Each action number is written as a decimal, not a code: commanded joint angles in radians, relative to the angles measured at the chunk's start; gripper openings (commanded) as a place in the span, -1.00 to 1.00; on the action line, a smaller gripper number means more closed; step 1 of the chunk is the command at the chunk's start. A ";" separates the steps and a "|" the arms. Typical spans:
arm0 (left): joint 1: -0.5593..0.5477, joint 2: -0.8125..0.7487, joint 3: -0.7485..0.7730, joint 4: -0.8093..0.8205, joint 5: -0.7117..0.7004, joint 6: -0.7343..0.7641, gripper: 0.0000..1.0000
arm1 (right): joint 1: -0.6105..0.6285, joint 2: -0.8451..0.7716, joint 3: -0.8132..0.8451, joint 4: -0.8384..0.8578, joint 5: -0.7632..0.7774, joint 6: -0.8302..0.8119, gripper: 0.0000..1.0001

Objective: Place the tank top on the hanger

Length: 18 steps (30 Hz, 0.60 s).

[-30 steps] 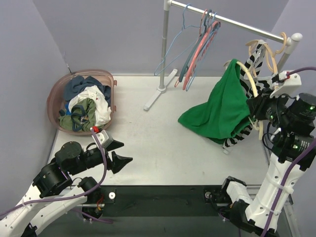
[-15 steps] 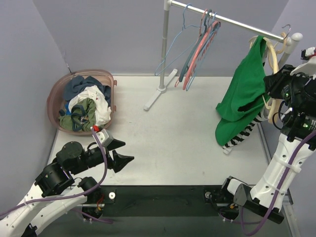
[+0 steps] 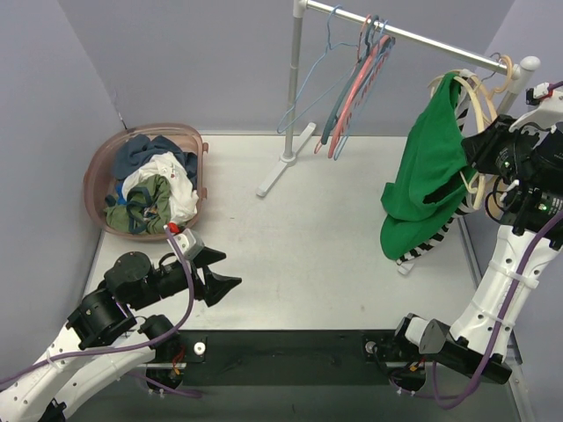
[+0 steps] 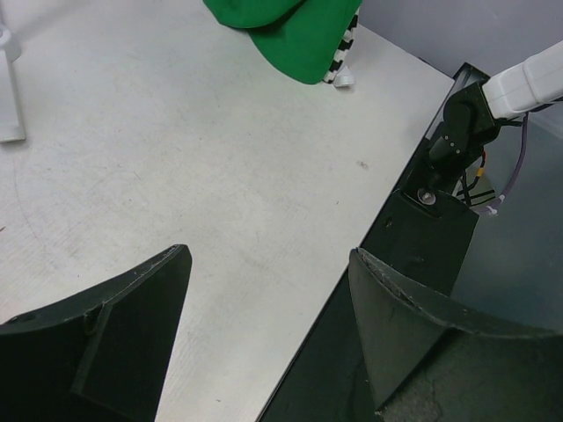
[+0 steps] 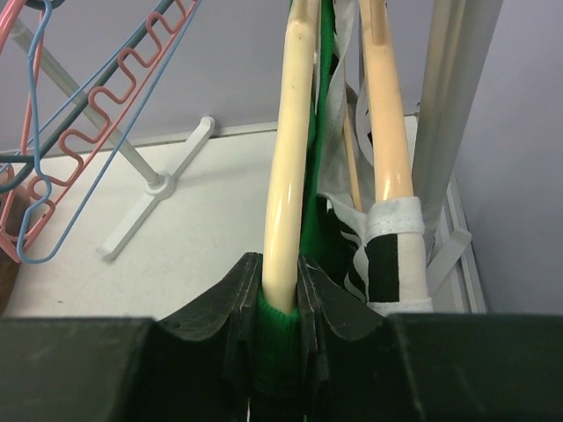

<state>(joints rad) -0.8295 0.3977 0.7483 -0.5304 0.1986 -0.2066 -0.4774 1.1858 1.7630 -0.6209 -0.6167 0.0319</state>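
The table (image 3: 334, 264) stretched away ahead of both pincers. The clothes rail (image 3: 413, 40) ran above and to the left of the right pincer (image 3: 475, 160), its upright standing far across the table from the left pincer (image 3: 215, 274).

The tank top (image 3: 431, 176) hung just to the left of the right pincer, draped down from the rail end, its lower hem clear of the table. In the left wrist view the same green hem (image 4: 290, 35) showed far ahead of the open fingers. The laundry basket (image 3: 91, 180) sat beyond the left pincer and a little to its left, heaped with clothes.

The hanger (image 5: 288, 149) rose straight up out of the right pincer (image 5: 280, 290). That pincer was drawn narrow, clamped on the cream arm with a fold of green knit (image 5: 274, 321) caught in the grip. Just to its right stood a darker tan hanger (image 5: 387, 114) carrying a zebra-striped top (image 5: 391, 255). Thin pink and blue hangers (image 5: 79, 114) hung off to its left.

The left pincer (image 4: 268, 264) was spread wide, holding nothing, above the table near the front edge.
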 commanded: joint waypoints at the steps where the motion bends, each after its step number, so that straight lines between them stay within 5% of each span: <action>1: 0.001 0.003 0.008 0.061 0.015 -0.017 0.66 | -0.004 -0.011 0.015 0.047 -0.034 -0.052 -0.76; 7: 0.003 0.024 0.043 0.035 -0.030 -0.031 0.67 | -0.006 -0.097 0.053 -0.005 0.029 -0.125 0.44; 14: 0.004 0.069 0.114 0.006 -0.057 -0.024 0.67 | -0.036 -0.247 0.023 -0.037 -0.037 -0.113 0.95; 18: 0.003 0.078 0.154 -0.025 -0.090 -0.028 0.68 | -0.043 -0.314 -0.031 -0.049 -0.084 -0.033 1.00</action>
<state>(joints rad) -0.8291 0.4713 0.8288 -0.5488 0.1539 -0.2253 -0.5068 0.9150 1.7710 -0.6662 -0.6163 -0.0605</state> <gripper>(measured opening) 0.837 0.998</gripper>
